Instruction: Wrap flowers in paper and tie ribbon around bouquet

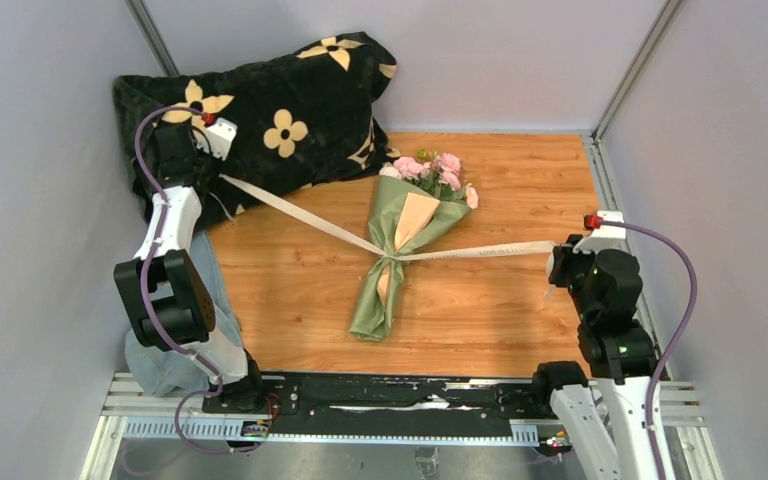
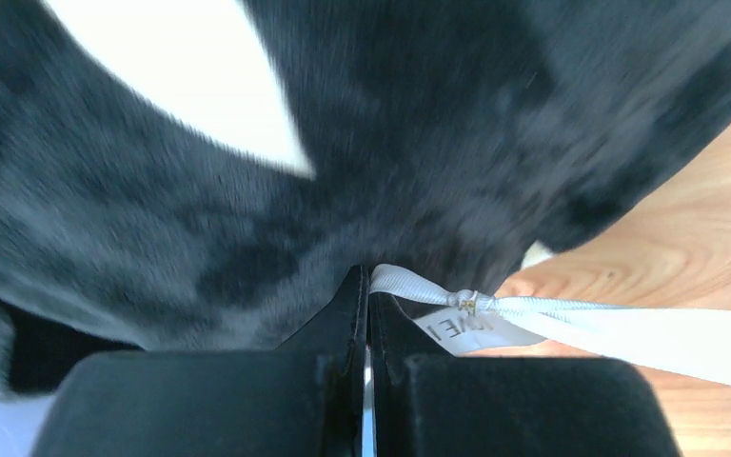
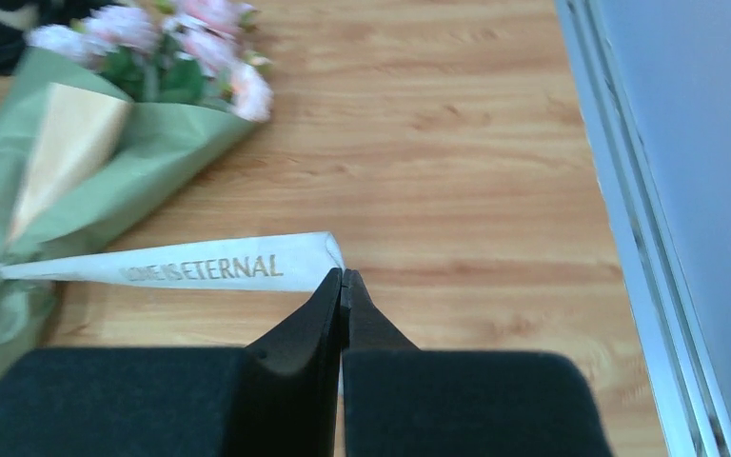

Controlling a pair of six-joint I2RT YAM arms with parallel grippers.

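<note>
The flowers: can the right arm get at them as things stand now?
Probably not yet. The table between the right arm and the flowers is bare, but the arm's jaws are shut on the end of the ribbon, which is stretched straight.

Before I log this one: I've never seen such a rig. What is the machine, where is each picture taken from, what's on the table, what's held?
These are two robot arms bolted at the near edge of a wooden table. The wide picture looks down from above and behind them. The other two come from a camera on each wrist, showing its own fingers. On the table lies a bouquet: pink flowers in green and tan paper, with a black flowered pillow at the far left. A cream ribbon circles the bouquet's narrow waist. The left gripper and right gripper are each shut on one ribbon end, stretched out to either side.
</note>
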